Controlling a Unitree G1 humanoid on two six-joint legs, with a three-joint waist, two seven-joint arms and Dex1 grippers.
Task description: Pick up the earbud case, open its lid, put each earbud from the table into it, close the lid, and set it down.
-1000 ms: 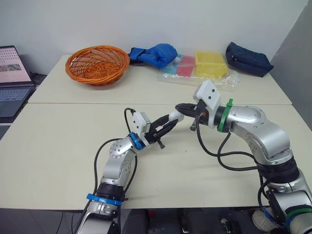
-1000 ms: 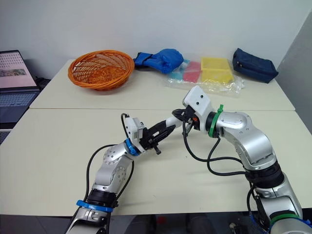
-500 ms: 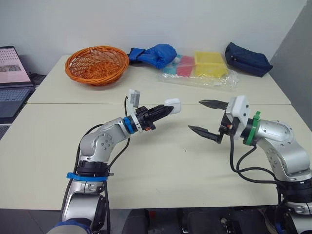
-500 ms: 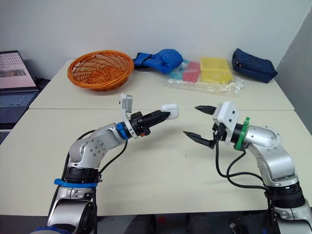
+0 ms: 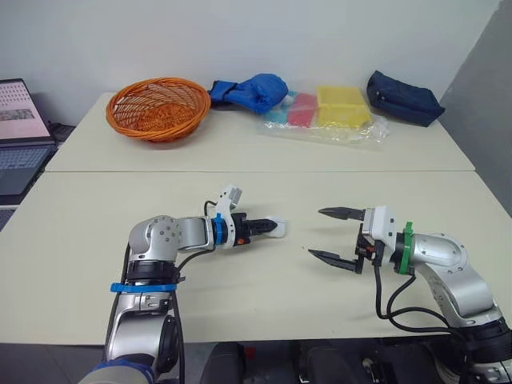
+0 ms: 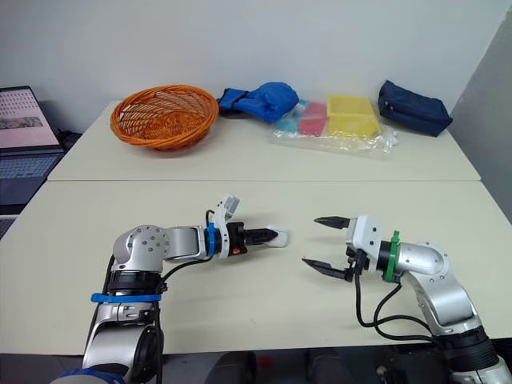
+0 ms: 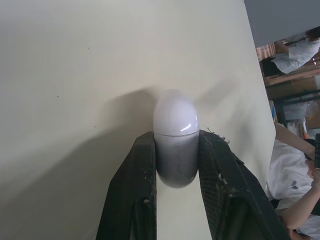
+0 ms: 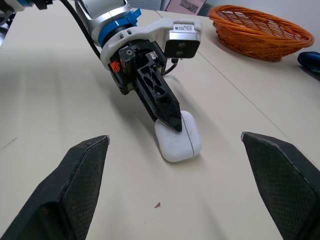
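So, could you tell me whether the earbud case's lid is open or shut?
Shut. The earbud case shows only a thin seam with its lid flush, and the left gripper is clamped around it.

We read a lab, bare cream tables [image 5: 80,232] under our left gripper [image 5: 272,228], an open laptop [image 5: 20,120] well off to its outer side, white-coated people [image 7: 295,50] beside storage shelves [image 7: 300,97] beyond its fingertips

Your earbud case [image 7: 175,115] in smooth glossy white plastic, jaws of your left gripper [image 7: 177,137] in matt black plastic with scuffed edges, your worktop [image 5: 80,224] matt cream and smooth, orange basket [image 5: 158,106] of rough woven wicker, crinkled glossy clear bag [image 5: 324,124], dark blue cloth pouch [image 5: 404,98]
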